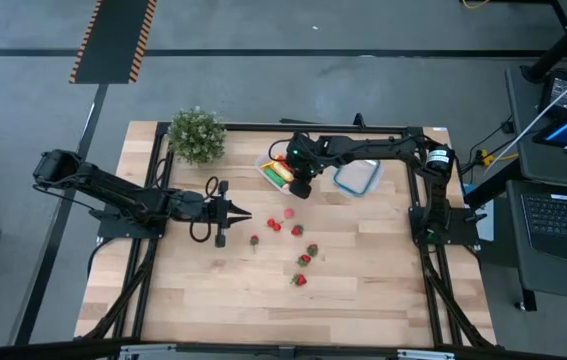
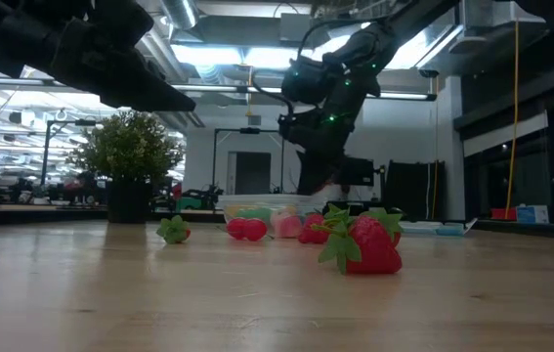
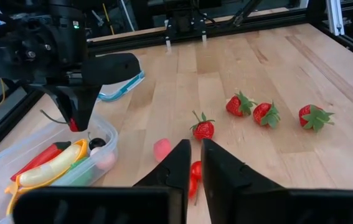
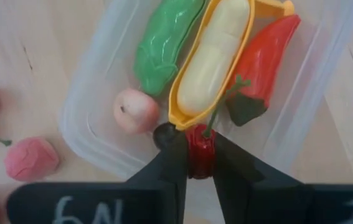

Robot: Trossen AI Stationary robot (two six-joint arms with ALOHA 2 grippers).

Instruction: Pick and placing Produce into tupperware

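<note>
The clear tupperware (image 1: 271, 166) stands at the far middle of the table. It holds a green piece (image 4: 164, 46), a yellow banana (image 4: 216, 59), a red pepper (image 4: 263, 59) and a pink ball (image 4: 136, 111). My right gripper (image 4: 200, 163) hangs over its edge, shut on a small red piece (image 4: 200, 149). My left gripper (image 1: 241, 213) is shut and empty, raised above the table left of centre. Several strawberries (image 1: 303, 258) and a pink piece (image 4: 32, 158) lie loose on the table. My right gripper pinches the small red piece's two sides (image 4: 192, 155) between its two fingers. The fingers come from above, pointing down. The piece is held above the tupperware's inside, by its wall (image 4: 89, 134), and a green stem (image 4: 223, 102) sticks out of it over the banana.
A clear blue-rimmed lid (image 1: 358, 178) lies right of the tupperware. A bushy potted plant (image 1: 196, 133) stands at the far left. The strawberries (image 3: 266, 113) lie spread over the table's middle, with bare wood toward the near edge.
</note>
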